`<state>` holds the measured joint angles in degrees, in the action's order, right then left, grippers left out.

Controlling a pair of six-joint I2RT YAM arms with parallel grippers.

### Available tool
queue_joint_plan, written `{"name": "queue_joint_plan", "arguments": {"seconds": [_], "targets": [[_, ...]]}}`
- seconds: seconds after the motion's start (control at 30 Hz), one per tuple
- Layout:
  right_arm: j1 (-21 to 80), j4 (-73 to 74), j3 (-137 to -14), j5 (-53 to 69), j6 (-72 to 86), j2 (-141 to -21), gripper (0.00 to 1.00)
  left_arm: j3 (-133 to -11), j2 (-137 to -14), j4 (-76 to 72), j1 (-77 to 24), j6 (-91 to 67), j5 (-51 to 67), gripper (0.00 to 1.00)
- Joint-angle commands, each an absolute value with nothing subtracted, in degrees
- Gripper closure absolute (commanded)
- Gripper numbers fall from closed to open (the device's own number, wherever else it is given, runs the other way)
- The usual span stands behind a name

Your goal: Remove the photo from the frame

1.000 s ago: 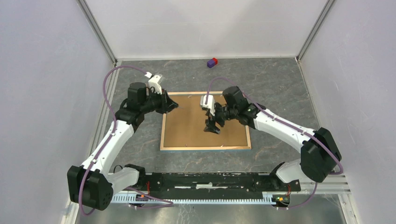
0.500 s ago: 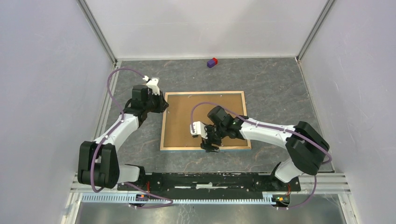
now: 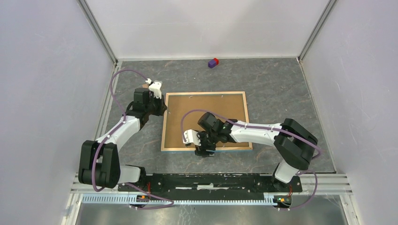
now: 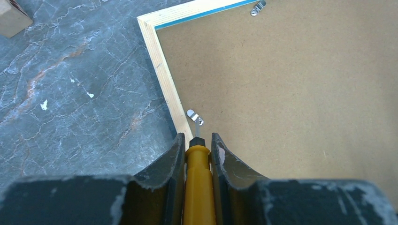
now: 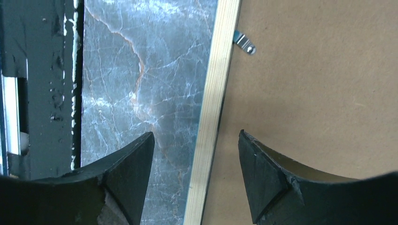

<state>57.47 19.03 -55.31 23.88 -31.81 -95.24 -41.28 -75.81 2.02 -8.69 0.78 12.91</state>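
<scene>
The frame lies face down on the table, its brown fibreboard back up inside a light wood rim. The photo is hidden beneath that back. My left gripper is at the frame's left rim, shut on a yellow-handled screwdriver. The screwdriver's tip rests at a small metal tab just inside the rim. My right gripper is open and straddles the near rim, one finger over the table and the other over the fibreboard. A second tab sits further along that rim.
A small purple and red block lies near the back wall. A light wooden block sits left of the frame's far corner. The arms' black base rail runs close to the frame's near edge. Walls enclose the table on three sides.
My right arm has swung from over the middle of the fibreboard down to the frame's near rim, its jaws narrowing slightly. My left gripper has come down to the left rim, still shut on the screwdriver.
</scene>
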Motion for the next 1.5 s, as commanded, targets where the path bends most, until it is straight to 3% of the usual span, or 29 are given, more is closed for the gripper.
{"name": "queue_joint_plan", "arguments": {"seconds": [0.0, 0.6, 0.93, 1.27, 1.47], "targets": [[58.75, 18.59, -59.37, 21.71, -32.29, -96.53, 0.29, -41.15, -75.65, -0.26, -8.53, 4.92, 11.63, 0.98], [60.07, 18.17, -60.58, 20.81, -32.12, -101.85, 0.35, -40.64, -79.95, 0.23, -8.55, 4.55, 10.5, 0.98], [61.48, 18.96, -58.15, 22.54, -34.36, -103.96, 0.55, -39.07, -82.45, -1.97, -8.47, 3.16, 13.25, 0.98], [62.26, 21.36, -56.99, 24.25, -37.42, -105.16, 1.0, -38.22, -83.23, -3.25, -8.44, 6.99, 21.82, 0.98], [62.2, 21.31, -56.43, 24.84, -37.53, -104.63, 1.0, -37.46, -81.43, -3.11, -8.48, 10.88, 25.01, 0.98]]}}
